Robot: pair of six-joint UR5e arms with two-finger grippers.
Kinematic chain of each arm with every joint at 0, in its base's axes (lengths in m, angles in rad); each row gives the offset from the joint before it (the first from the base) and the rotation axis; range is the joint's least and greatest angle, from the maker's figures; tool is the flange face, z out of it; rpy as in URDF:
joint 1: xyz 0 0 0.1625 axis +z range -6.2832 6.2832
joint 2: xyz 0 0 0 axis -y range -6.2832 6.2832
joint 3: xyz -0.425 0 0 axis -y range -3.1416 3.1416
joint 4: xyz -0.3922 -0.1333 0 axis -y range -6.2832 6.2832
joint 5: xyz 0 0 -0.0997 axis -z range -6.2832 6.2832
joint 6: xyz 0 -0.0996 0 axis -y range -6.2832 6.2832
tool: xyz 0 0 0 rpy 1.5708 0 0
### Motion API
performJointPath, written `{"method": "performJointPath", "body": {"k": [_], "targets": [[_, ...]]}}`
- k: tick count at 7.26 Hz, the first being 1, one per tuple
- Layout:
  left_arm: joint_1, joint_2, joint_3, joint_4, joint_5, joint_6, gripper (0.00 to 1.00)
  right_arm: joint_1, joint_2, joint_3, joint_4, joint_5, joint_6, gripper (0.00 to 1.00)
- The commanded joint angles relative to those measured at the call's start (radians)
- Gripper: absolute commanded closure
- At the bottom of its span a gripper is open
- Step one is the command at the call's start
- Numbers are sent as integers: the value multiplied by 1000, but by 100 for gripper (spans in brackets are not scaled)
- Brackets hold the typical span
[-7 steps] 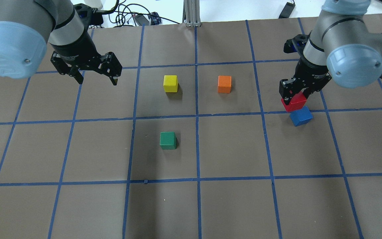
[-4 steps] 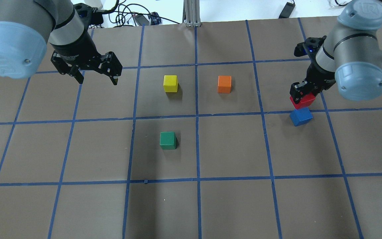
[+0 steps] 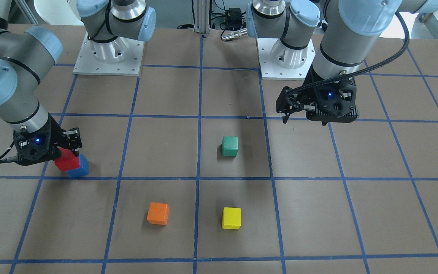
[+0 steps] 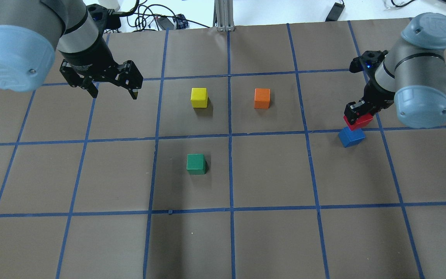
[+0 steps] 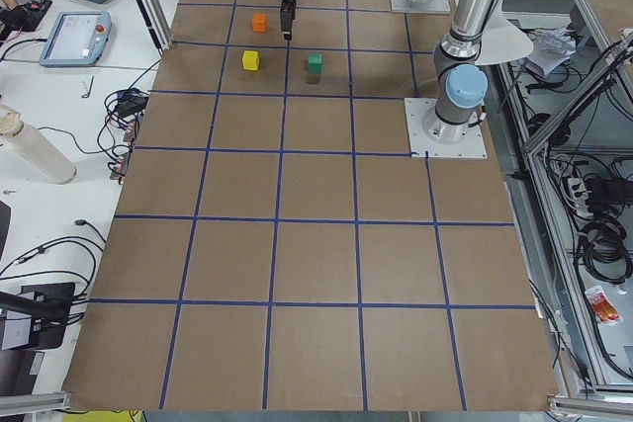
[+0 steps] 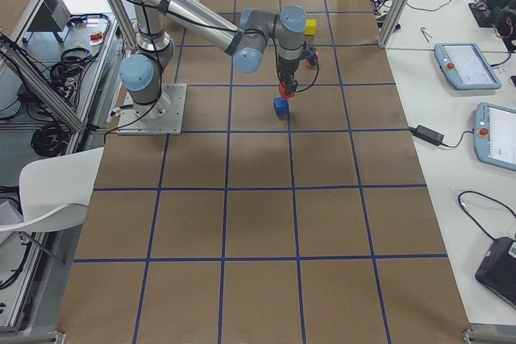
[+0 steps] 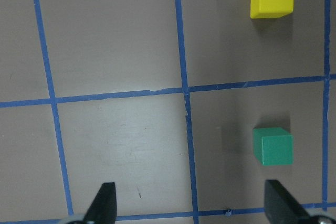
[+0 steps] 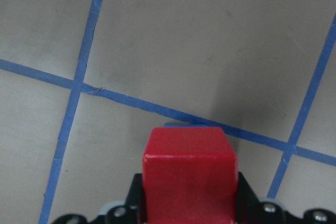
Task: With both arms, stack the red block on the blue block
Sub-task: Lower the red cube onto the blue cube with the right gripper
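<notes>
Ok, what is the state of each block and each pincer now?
right pincer: shut on the red block
left pincer: open, empty
red block: gripped, over the blue block, contact unclear
blue block: on the table, ungripped
green block: lying free
yellow block: lying free
orange block: lying free

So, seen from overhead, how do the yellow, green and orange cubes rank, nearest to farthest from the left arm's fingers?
1. Yellow cube, right of the left arm's fingers.
2. Green cube, a row nearer the robot.
3. Orange cube, right of the yellow.
</notes>
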Motion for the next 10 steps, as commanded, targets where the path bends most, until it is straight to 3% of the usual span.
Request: {"method": "performJointPath", "body": {"k": [1, 10], "targets": [[0, -1, 0, 0, 0, 0, 0, -15, -1, 39, -10, -2, -3, 100], [0, -1, -2, 2, 0, 0, 0, -27, 16, 43, -14, 0, -9, 100]]}}
